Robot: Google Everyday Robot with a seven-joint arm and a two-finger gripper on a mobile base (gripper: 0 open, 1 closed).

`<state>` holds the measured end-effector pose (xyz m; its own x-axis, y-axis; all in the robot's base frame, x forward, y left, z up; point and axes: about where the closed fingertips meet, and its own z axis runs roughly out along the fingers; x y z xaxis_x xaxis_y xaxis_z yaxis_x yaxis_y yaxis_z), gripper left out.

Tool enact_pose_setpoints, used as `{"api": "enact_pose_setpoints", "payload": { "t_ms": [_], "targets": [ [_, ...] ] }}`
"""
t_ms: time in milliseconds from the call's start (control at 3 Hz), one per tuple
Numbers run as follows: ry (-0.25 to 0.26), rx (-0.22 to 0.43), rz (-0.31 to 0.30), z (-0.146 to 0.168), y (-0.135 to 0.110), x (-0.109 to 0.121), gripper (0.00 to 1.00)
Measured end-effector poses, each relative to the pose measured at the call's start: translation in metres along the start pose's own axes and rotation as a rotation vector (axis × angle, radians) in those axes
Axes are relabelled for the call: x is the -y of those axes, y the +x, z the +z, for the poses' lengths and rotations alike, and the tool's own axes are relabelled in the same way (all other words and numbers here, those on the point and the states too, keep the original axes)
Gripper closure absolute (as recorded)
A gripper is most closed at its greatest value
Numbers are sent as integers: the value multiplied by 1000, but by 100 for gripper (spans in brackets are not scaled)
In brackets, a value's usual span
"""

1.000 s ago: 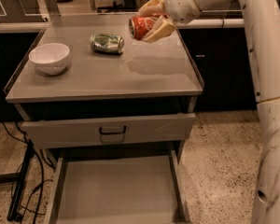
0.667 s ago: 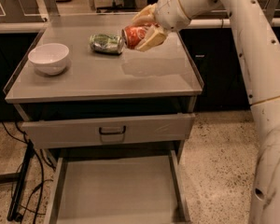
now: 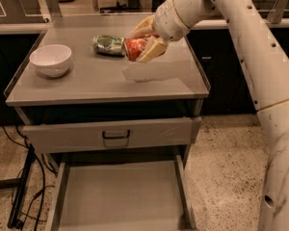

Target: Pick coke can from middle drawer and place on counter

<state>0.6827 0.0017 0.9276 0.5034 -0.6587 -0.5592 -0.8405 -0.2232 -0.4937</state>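
Observation:
The coke can [image 3: 135,48] is red-orange and lies tilted in my gripper [image 3: 143,41], which is shut on it. The gripper holds the can just above the middle of the grey counter [image 3: 86,83], beside the green and silver can. The cream fingers [image 3: 153,49] wrap the can's right side. The middle drawer [image 3: 118,198] stands pulled out at the bottom of the cabinet, its flat bottom bare.
A green and silver can [image 3: 108,44] lies on its side on the counter just left of the coke can. A white bowl [image 3: 50,59] sits at the counter's left. The grey drawer front with black handle [image 3: 115,134] is shut. Cables [image 3: 19,191] hang at the left.
My gripper has carried the coke can leftward and lower over the counter, closer to the green and silver can.

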Motion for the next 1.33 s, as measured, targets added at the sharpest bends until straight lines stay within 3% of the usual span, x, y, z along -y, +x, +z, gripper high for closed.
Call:
{"api": "enact_pose_setpoints", "payload": {
  "t_ms": [333,667,1333],
  "targets": [
    [-62,-57,13,14,9,-21,100],
    [-132,-123,14,29,25,-29,100],
    [-159,-161,11,32,24,-46,100]
  ]
}}
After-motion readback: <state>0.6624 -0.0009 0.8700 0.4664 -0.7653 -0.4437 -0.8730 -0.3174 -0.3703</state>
